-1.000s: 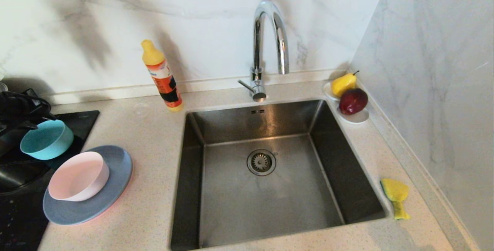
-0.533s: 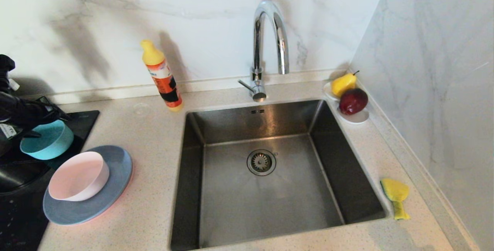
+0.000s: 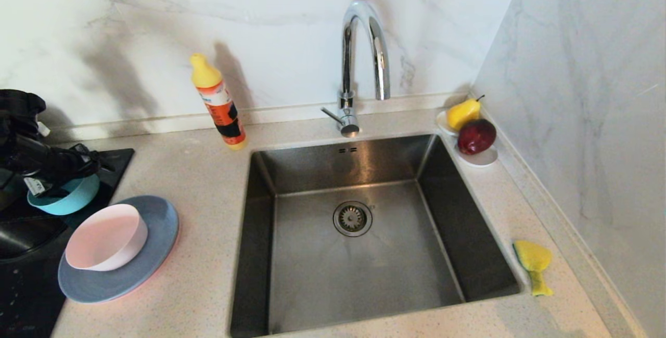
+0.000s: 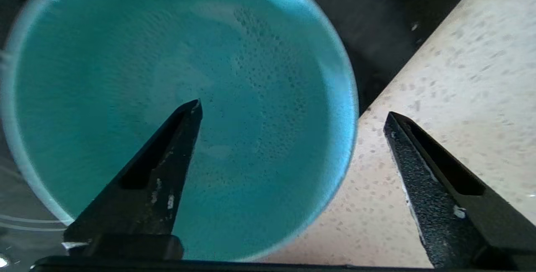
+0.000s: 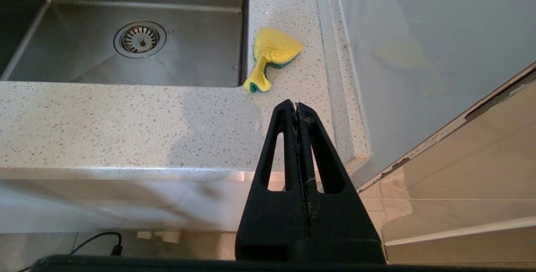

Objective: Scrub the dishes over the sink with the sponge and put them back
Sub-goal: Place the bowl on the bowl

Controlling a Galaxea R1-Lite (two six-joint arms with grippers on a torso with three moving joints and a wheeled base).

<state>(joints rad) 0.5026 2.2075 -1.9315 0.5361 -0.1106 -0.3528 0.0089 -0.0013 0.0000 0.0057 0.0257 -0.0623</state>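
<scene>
1. Fingers (image 4: 167, 171) of our left gripper (image 4: 293, 113) stand spread wide in the left wrist view, one over the teal bowl (image 4: 259, 54) and one over the counter (image 4: 460, 62) outside its rim, pinching nothing; we judge the straddle suits gripping the bowl's wall.
2. From the head view, our left gripper (image 3: 78, 164) hangs over the teal bowl (image 3: 73, 200) beside the pale pink bowl (image 3: 106, 236) stacked on the grey-blue plate (image 3: 156, 255); the sink (image 3: 312, 171) holds no dish, and the sponge (image 3: 533, 262) lies by its right rim.
3. By the right wrist view, our right gripper (image 5: 296, 106) waits below the counter edge, fingers pressed together, near the sponge (image 5: 272, 52) it would need.
</scene>
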